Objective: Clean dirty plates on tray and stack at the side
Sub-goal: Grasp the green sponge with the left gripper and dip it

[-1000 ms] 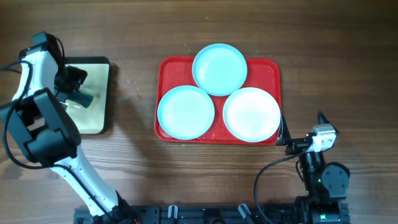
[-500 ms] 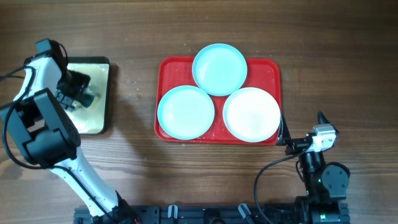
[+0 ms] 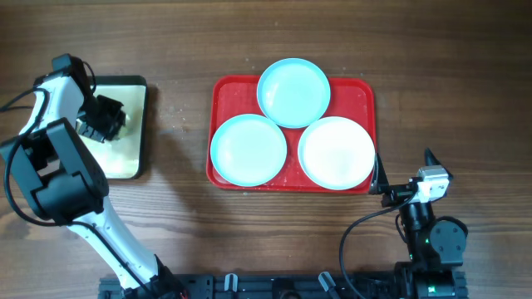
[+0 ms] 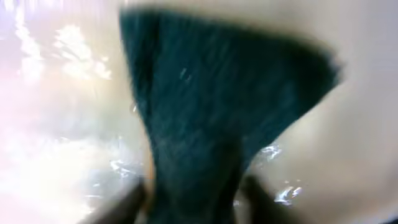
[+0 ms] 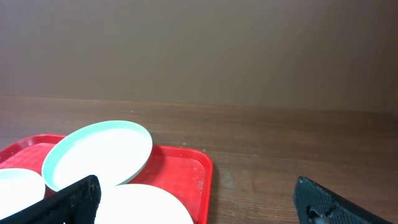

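Left gripper [image 3: 104,123] shifted slightly over cream tray [image 3: 125,158], pinching teal pad [image 4: 217,112] (blurred); plates [image 3: 248,149] well right.

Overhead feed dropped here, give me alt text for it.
On a red tray at centre, the top blue plate overlaps the lower-left blue plate and the white plate. The left gripper is over a cream tray at far left; the right gripper sits open off the red tray's lower right corner.
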Controlling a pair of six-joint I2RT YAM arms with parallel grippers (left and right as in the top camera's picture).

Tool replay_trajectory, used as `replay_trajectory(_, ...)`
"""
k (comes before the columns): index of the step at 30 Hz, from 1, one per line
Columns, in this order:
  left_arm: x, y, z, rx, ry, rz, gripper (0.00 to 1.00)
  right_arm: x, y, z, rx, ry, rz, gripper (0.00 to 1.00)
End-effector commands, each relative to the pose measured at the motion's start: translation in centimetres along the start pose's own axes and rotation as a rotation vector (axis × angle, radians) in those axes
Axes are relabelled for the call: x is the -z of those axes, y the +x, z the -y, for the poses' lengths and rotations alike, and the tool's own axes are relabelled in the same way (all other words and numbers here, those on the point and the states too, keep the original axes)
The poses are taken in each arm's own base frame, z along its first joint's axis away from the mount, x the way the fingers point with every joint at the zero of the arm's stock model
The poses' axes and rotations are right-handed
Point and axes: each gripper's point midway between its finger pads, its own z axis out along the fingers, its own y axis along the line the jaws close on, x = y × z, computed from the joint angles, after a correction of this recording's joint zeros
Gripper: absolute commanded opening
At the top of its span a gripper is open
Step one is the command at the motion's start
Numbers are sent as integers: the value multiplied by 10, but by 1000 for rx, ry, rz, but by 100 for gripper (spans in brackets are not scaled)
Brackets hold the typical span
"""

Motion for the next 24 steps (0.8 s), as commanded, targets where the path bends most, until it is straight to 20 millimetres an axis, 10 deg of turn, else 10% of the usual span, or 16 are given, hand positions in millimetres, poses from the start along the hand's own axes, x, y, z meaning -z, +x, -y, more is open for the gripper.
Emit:
replay_trajectory(1, -20, -10, -19, -1, -99, 60, 100, 0, -2, 1, 12, 10, 9, 100)
replay_trajectory(7, -19, -25, -18, 1, -108, 130, 98, 0, -2, 1, 12, 10, 9, 100)
replay_trajectory(10, -19, -27, -15, 1, -96, 139, 40, 0, -2, 1, 12, 10, 9, 100)
replay_trajectory(14, -19, -24, -17, 0, -105, 126, 5, 0, -2, 1, 13, 10, 9, 100)
replay_trajectory(16, -15, -24, -18, 1, -108, 123, 4, 0, -2, 1, 12, 10, 9, 100)
replay_trajectory(24, 114, -31, -3, 7, 18, 249, 4, 0, -2, 1, 12, 10, 9, 100)
